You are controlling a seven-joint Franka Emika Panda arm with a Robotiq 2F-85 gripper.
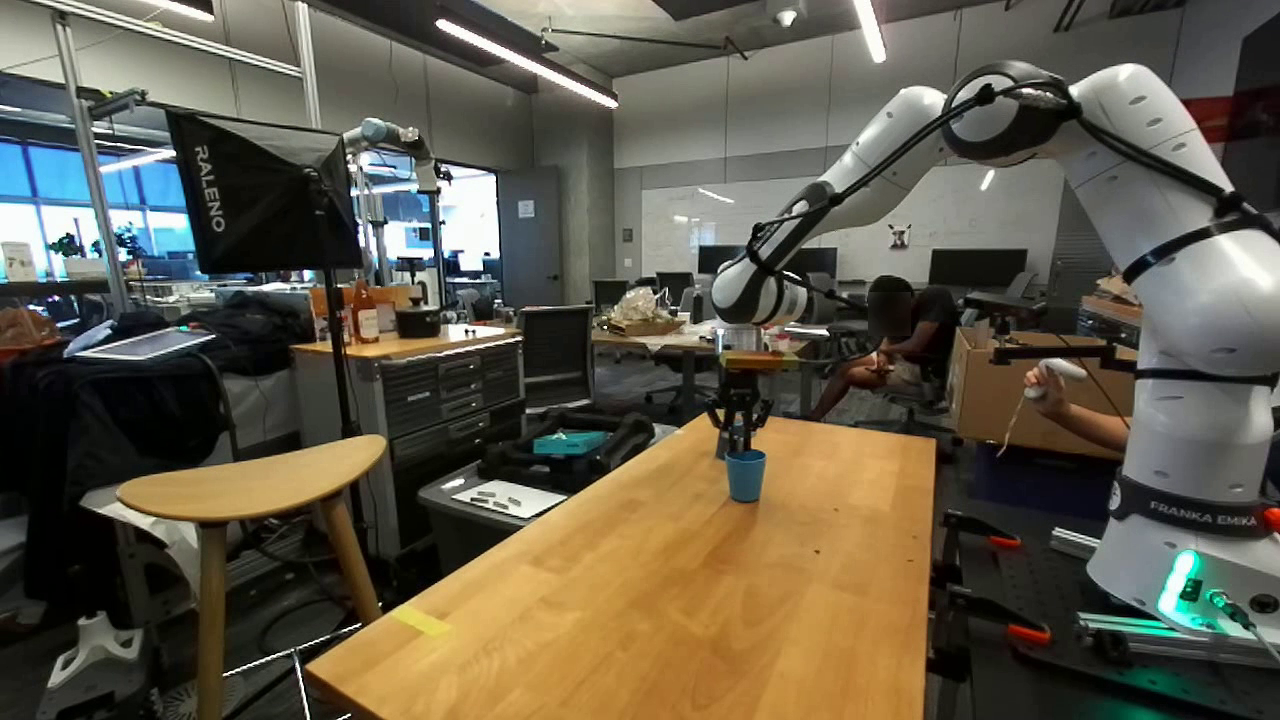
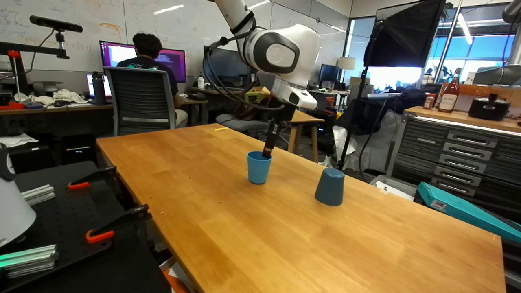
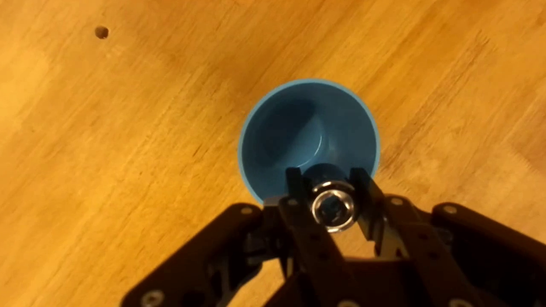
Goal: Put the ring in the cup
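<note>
The blue cup (image 1: 746, 478) stands upright on the wooden table; it also shows in an exterior view (image 2: 259, 171) and, open from above, in the wrist view (image 3: 349, 128). My gripper (image 3: 326, 174) points down with its fingertips over one side of the cup's mouth. It is shut on the ring (image 3: 333, 197), a small dark round piece with shiny silver edges between the fingers. In both exterior views the gripper (image 1: 738, 442) is just above the cup's rim; its fingertip (image 2: 267, 154) overlaps the rim there. The ring cannot be made out in either exterior view.
A darker blue cup (image 2: 330, 187) stands upside down on the table (image 2: 358, 244) near its edge; it is mostly hidden behind the gripper in an exterior view (image 1: 721, 446). Black clamps with orange tips (image 1: 1000, 542) sit along the table's side by the robot base.
</note>
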